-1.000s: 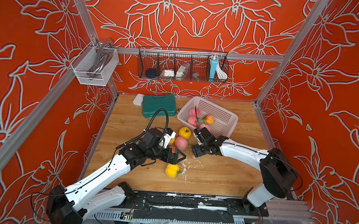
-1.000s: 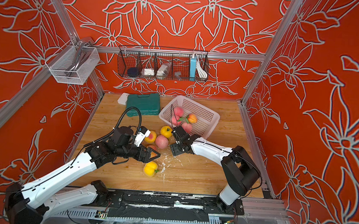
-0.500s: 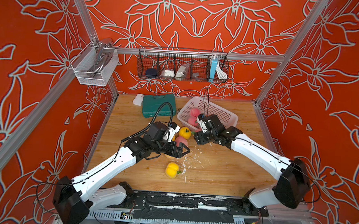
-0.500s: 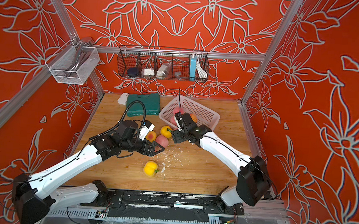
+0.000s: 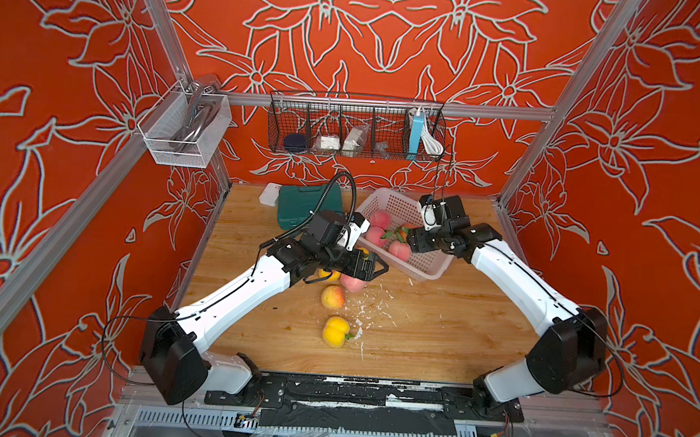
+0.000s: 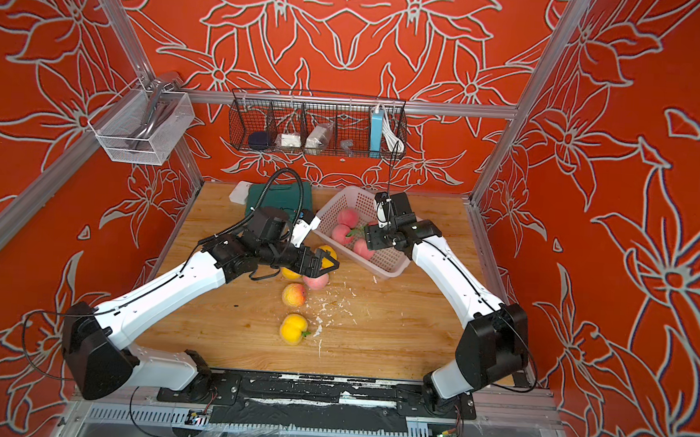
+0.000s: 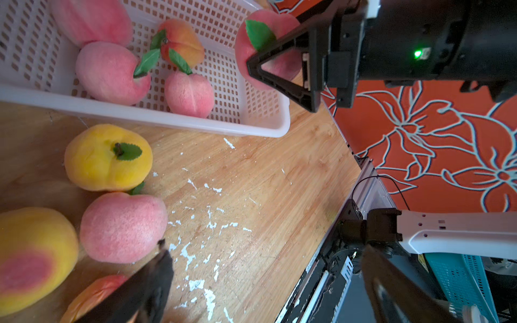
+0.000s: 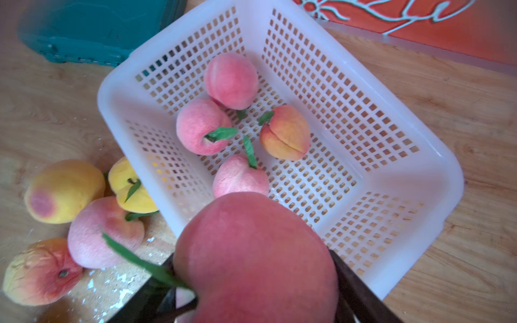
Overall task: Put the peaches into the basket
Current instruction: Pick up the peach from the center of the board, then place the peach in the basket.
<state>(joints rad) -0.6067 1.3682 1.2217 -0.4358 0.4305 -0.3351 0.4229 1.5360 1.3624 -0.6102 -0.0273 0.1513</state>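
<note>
Peaches [image 8: 201,128]: four in the basket [image 8: 447,179], five loose on the table [image 5: 416,336] beside it.
Right gripper [image 7: 268,60]: pinching a pink peach [image 8: 251,251] above the basket.
Left gripper [image 5: 372,271]: fingers spread wide, just over the loose pink one [image 7: 123,226].

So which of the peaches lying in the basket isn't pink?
The orange-yellow peach with the reddish blush and deep crease. The three pink peaches lying with it in the basket are plain pink all over.

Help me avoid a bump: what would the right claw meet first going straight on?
Probably the nearest pink peach in the basket, struck by the held peach in the right claw; depth is unclear.
</note>
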